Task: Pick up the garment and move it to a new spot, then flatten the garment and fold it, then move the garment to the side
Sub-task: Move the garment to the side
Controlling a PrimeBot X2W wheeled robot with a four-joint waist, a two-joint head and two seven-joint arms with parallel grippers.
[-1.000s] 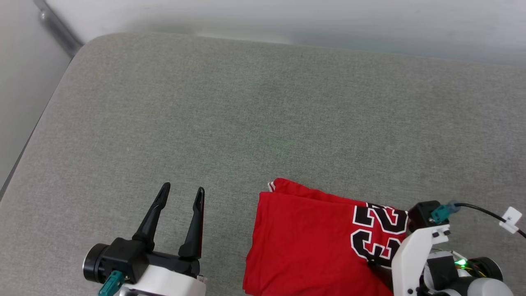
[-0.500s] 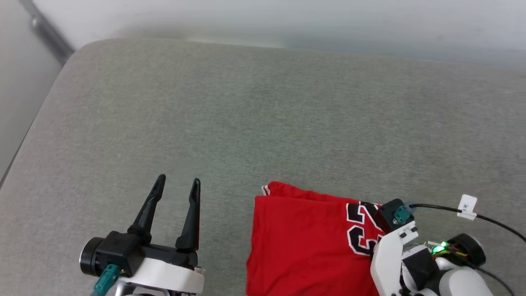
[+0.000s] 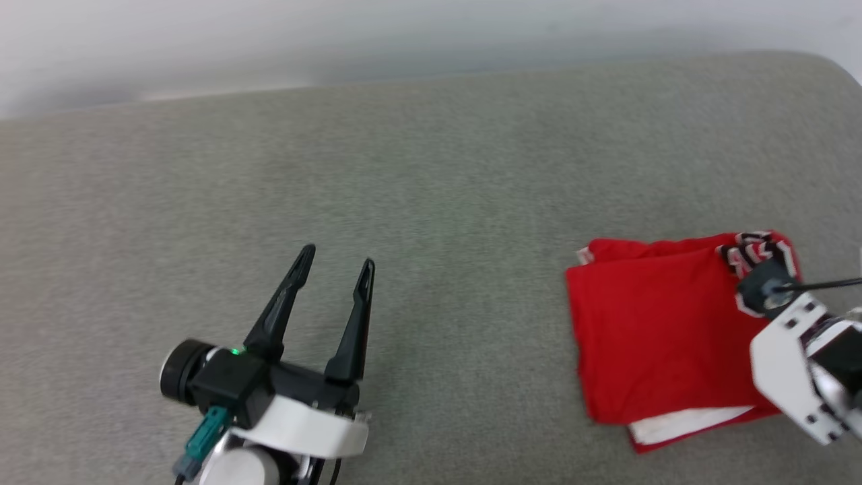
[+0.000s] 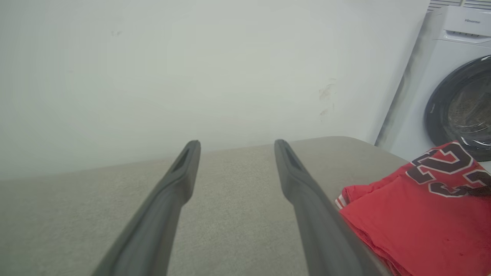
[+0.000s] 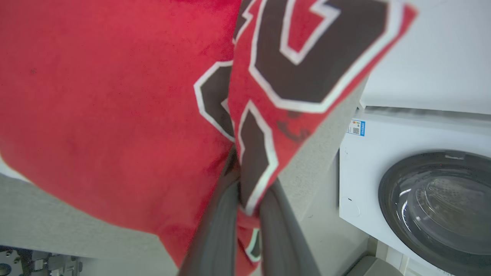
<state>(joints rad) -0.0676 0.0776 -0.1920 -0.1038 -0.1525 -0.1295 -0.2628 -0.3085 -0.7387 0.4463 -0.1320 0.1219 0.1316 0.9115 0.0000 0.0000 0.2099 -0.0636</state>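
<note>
Left gripper sits over the table, left of centre. Its fingers are apart with nothing between them and point toward the far edge. The left wrist view confirms the gap, with bare grey weave under it. That view shows a pale wall and a washer past the table's right edge; the head view gives only the wall.

Garment lies toward the right edge, well apart from the left gripper. It is folded to a near-square packet with no clear long axis, its sides slightly skew to the table's edges. The plain red face is up: matte jersey with soft creases. A white layer pokes out along the near side, and striped trim shows at the far left corner. The far right corner, with black white-edged numerals, is raised and points at the table's far right corner.

Right gripper: its fingertips are hidden in the head view. The right wrist view shows both dark fingers clamped on the numeral corner of the garment, cloth bunched between them. The washer shows a white cabinet and a round dark glass door.
</note>
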